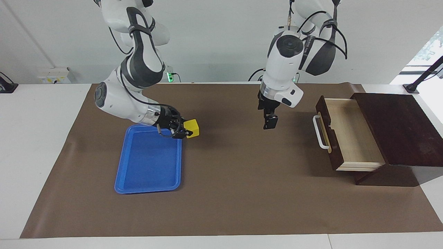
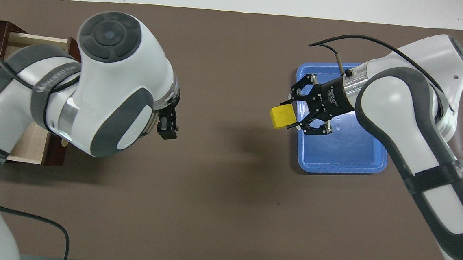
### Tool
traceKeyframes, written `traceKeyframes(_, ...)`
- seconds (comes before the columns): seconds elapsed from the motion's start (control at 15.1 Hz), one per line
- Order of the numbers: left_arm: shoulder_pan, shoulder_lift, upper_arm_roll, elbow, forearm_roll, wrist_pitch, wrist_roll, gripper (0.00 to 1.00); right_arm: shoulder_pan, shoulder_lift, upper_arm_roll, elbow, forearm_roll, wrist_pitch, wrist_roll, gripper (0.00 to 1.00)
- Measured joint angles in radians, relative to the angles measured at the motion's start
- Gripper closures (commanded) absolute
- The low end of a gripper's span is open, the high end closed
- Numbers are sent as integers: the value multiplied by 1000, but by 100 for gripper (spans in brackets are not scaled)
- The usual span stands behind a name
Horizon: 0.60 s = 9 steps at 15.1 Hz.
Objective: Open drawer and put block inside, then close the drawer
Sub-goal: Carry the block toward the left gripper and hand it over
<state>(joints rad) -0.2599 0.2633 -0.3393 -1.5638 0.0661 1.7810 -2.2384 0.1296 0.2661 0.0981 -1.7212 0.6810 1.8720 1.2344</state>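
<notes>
While the overhead view buries part of the robots' end of the table under the two arms, the facing view lays it open. The left gripper (image 1: 270,123) hangs over bare brown mat (image 1: 242,193) between the tray and the drawer, pointing down. It is seen edge-on, with nothing in it and its fingers apart. From above, only its dark tip (image 2: 167,128) shows past the arm's white casing.

The right gripper (image 1: 186,131) is clamped on the block (image 1: 192,128), the yellow cube sticking out past its fingertips. The facing view shows the cube lifted clear of the surface. The overhead view shows it (image 2: 283,117) over the mat, just off the edge of the blue tray (image 2: 344,154) toward the left arm's end, with the gripper's links (image 2: 310,111) splayed over the rim.

The tray (image 1: 119,169) reaches farther from the robots than both grippers.

At the left arm's end, the drawer (image 1: 353,138) stands pulled out of its dark wooden box (image 1: 398,128). Its pale interior is bare and its white handle (image 1: 320,133) faces the tray. From above, only slivers of that pale wood (image 2: 30,150) show under the left arm.
</notes>
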Motion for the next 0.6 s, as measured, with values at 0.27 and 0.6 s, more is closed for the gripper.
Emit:
traceKeyframes(0.27, -32, 14, -1, 8, 11, 8, -56, 0, 100, 2, 0, 9, 0, 80, 109, 100)
traceKeyframes(0.6, -62, 14, -4, -10, 11, 78, -191, 0, 162, 5, 0, 9, 1, 154, 264, 100)
